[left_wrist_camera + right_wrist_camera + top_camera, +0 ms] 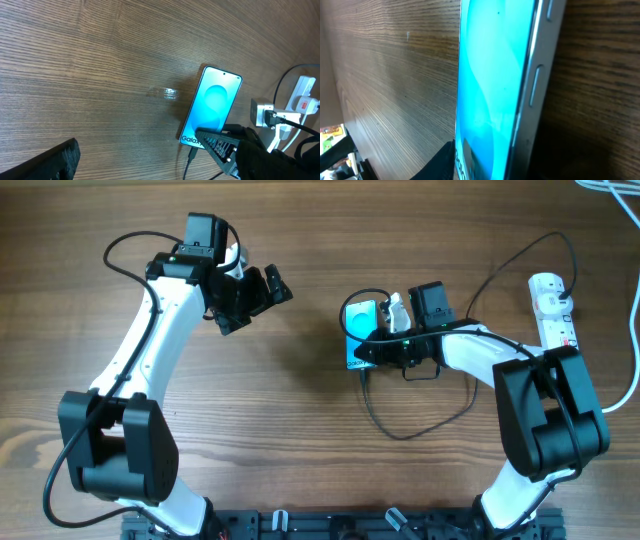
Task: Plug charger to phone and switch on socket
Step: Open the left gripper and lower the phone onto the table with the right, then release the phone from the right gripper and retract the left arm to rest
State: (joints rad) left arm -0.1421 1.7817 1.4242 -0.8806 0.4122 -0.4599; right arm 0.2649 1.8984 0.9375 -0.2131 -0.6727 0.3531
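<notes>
1. Black fingers of the right gripper lie low over the "Galaxy" end of the phone. The jaws are slightly parted, but no view shows whether they grip anything or are opening, so that cannot be told.
2. The plug sits at the phone's bottom edge, just beside the gripper's finger. Full seating is not visible. Judged step: setting the phone down and letting go, the plug already in. Keep the plug in line with the phone's long axis and let go gently, without twist or tilt.
3. The phone is tilted, screen up, on the bare wood table, right of centre, with an edge raised at the right gripper. Nothing else braces it, so a hard push would likely slide it. Apply light force and release only when the phone rests by itself.
4. The charger trails from the plug in a loose loop near the right arm. The slack looks ample. When retreating, lift clear first so that no finger drags the loop and pulls the plug out.
5. The socket lies at the far right, well apart from the phone. It is judged not yet switched on, and the right arm is the nearer one.
6. The left gripper hangs wide open and empty, well to the left of the phone.
</notes>
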